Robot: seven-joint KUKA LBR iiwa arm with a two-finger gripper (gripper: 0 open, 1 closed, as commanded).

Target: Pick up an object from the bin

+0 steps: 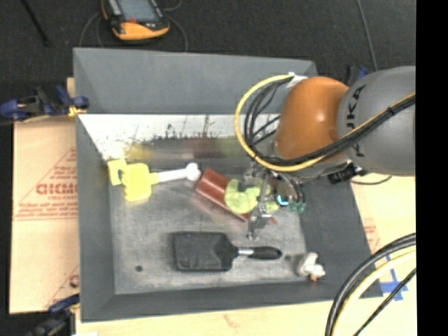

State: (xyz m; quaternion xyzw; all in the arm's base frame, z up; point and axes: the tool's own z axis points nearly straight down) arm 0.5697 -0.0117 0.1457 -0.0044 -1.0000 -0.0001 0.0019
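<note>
My gripper (257,220) hangs low over the right middle of the bin, under the arm's orange cover. Its tip is right beside a lime-green soft thing (239,199), touching or nearly touching its right side. A red-brown cylinder (211,186) lies slanted against the green thing's left. Just below the gripper rests a black flat paddle (201,250) with a short black handle (262,253) pointing right. The wrist hides part of the green thing.
A yellow tool with a white handle (138,180) lies at the left, near the back wall. A small white and orange piece (310,266) sits in the front right corner. The arm covers the bin's right back part.
</note>
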